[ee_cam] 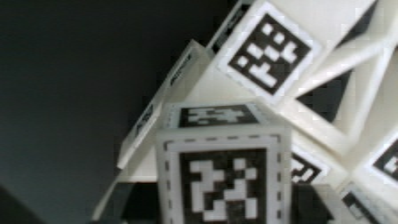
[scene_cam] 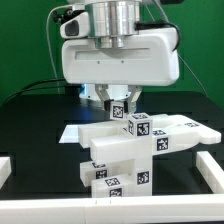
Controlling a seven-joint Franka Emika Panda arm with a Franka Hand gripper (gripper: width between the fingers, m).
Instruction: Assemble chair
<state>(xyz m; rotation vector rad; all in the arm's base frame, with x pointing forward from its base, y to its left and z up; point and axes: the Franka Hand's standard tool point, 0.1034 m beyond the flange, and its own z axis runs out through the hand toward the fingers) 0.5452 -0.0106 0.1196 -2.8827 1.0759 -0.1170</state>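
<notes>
The chair parts (scene_cam: 125, 150) are glossy white blocks with black-and-white tags, stacked together in the middle of the black table. A long bar (scene_cam: 175, 130) reaches toward the exterior view's right. My gripper (scene_cam: 119, 103) hangs straight down over the stack, its fingers on either side of a small tagged upright piece (scene_cam: 120, 108) at the top. In the wrist view this tagged piece (ee_cam: 222, 175) fills the space between the jaws, with slanted white panels (ee_cam: 285, 60) behind it. The fingers themselves are hard to make out there.
The black table (scene_cam: 35, 115) carries a thin flat white piece (scene_cam: 75, 132) beside the stack on the exterior view's left. White rails stand at the front left (scene_cam: 8, 165) and at the right (scene_cam: 210, 170). A green wall is behind.
</notes>
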